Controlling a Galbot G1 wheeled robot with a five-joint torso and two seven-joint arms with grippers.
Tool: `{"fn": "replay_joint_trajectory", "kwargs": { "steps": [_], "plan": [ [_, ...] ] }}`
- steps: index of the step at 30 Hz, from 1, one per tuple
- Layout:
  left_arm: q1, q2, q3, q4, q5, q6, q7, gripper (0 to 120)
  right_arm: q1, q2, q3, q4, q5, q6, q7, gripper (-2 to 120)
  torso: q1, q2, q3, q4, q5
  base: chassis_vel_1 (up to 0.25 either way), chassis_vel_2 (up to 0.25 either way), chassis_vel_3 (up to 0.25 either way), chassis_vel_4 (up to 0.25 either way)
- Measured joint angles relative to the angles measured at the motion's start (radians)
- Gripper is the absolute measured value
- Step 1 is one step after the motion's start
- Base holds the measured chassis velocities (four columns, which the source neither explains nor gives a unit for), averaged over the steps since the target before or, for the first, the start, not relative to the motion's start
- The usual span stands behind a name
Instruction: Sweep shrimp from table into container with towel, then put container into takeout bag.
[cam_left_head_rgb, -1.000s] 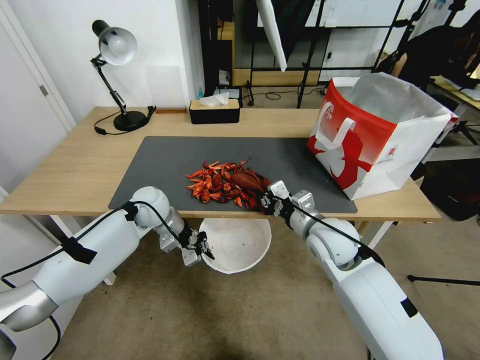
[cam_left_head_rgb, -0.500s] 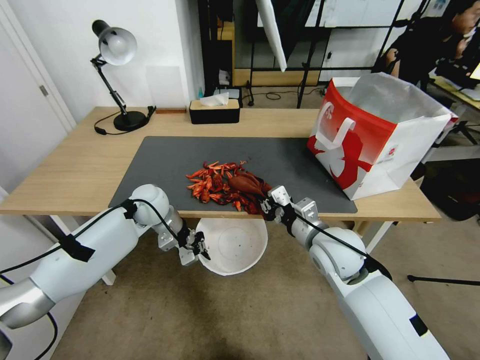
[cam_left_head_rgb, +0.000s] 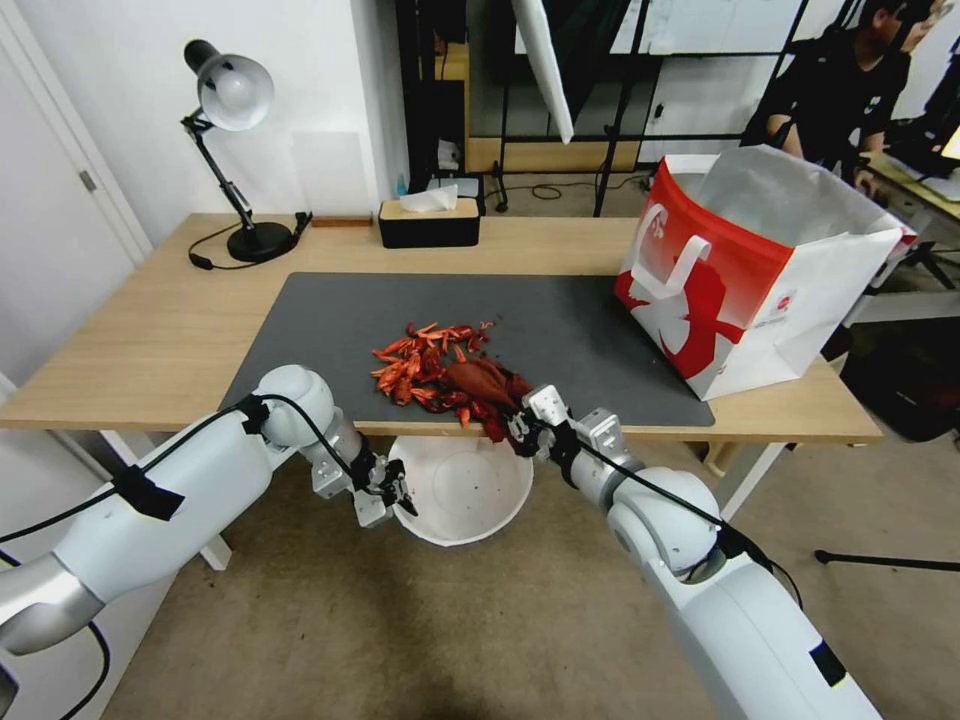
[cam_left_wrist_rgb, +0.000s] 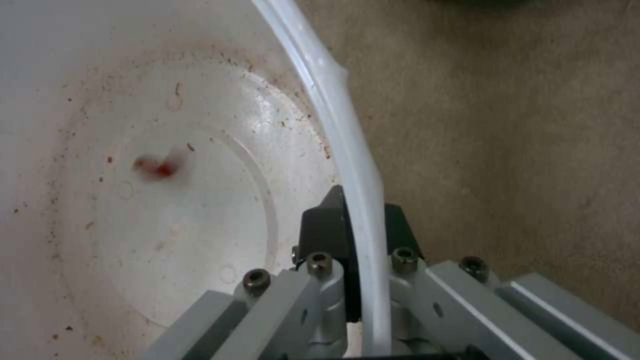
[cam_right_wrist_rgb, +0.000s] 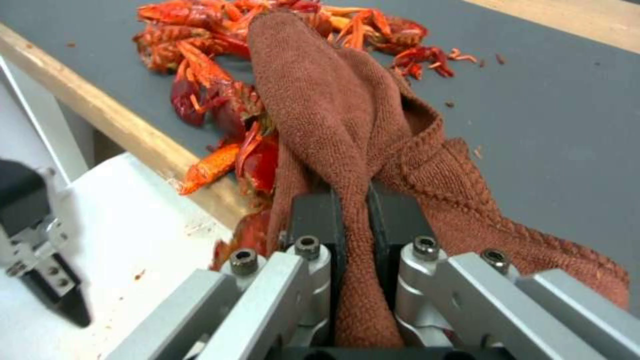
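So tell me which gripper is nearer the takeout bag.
Right. The right gripper is at the table's front edge, clamped on the towel, with the takeout bag beyond it. The left gripper is below the table, pinching the container rim.

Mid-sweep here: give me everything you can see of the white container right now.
The container is a round, deep white bowl of thin plastic-looking material, held open side up just below the near edge of the table, under the shrimp. The left gripper is shut on its thin rim, one finger inside and one outside. Its flat bottom shows reddish specks and smears, and one small blurred red piece. In the right wrist view a few shrimp hang over the table edge above it.
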Motion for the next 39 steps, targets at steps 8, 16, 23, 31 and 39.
{"fn": "replay_joint_trajectory", "kwargs": {
  "steps": [8, 16, 23, 31, 39],
  "plan": [
    [-0.002, 0.004, -0.009, 0.007, -0.009, -0.003, -0.003, 0, -0.031, -0.008, -0.002, 0.023, -0.009, 0.003, -0.009, 5, 0.000, 0.000, 0.000, 0.0000, 0.0000, 0.000, 0.000, 0.000, 0.000],
    [-0.002, 0.007, -0.011, 0.006, -0.012, -0.006, -0.005, 0, -0.053, -0.017, -0.005, 0.043, -0.018, 0.006, -0.017, 5, 0.000, 0.000, 0.000, 0.0000, 0.0000, 0.000, 0.000, 0.000, 0.000],
    [0.002, 0.004, -0.014, 0.008, -0.011, -0.010, -0.007, 0, -0.078, -0.018, -0.012, 0.055, -0.041, 0.013, -0.029, 5, 0.000, 0.000, 0.000, -0.0001, 0.0001, 0.000, 0.000, 0.000, 0.000],
    [0.013, 0.005, -0.028, 0.011, -0.010, -0.016, -0.011, 0, -0.107, -0.021, -0.023, 0.071, -0.062, 0.020, -0.037, 5, 0.000, 0.000, 0.000, -0.0001, 0.0000, 0.000, 0.000, 0.000, 0.000],
    [0.015, 0.010, -0.033, 0.009, -0.009, -0.017, -0.014, 0, -0.122, -0.018, -0.037, 0.080, -0.074, 0.023, -0.040, 5, 0.000, 0.000, 0.000, -0.0001, 0.0000, 0.000, 0.000, 0.000, 0.000]
  ]
}}
